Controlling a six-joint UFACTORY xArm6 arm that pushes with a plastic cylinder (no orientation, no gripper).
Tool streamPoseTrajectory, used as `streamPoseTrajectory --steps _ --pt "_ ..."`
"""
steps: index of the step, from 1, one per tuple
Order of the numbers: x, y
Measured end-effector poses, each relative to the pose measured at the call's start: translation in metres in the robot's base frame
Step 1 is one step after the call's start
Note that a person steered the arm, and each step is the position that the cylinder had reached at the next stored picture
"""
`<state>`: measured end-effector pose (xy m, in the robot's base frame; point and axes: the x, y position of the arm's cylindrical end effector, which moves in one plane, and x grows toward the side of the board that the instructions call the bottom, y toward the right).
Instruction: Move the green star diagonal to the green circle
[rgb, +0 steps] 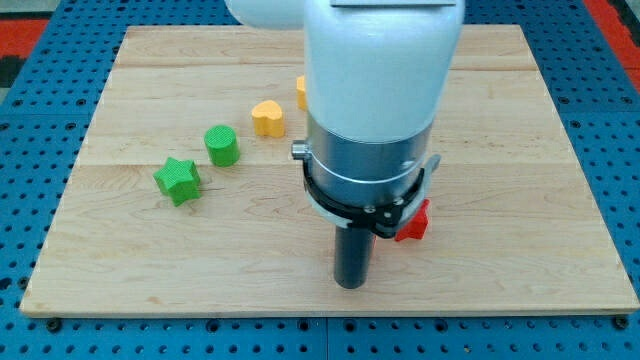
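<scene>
My tip (350, 284) rests free, well right of the green star (178, 181) beside the green circle (222, 146).

You are looking at five or more blocks on one wooden board (130, 250): two green, a green star (178, 181) and a green circle (221, 145). Two are yellow, a yellow heart (267, 117) and a second yellow block (300, 92) whose shape the arm hides. One red block (414, 222) shows too, its shape also largely hidden.
</scene>
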<state>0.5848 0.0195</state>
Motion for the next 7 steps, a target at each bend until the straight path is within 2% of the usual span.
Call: streamPoseTrajectory --steps 1,2,4,7 --pt "-0.028 -0.031" --pt "-0.037 -0.052" --pt "-0.028 -0.055" --pt "-0.017 -0.206"
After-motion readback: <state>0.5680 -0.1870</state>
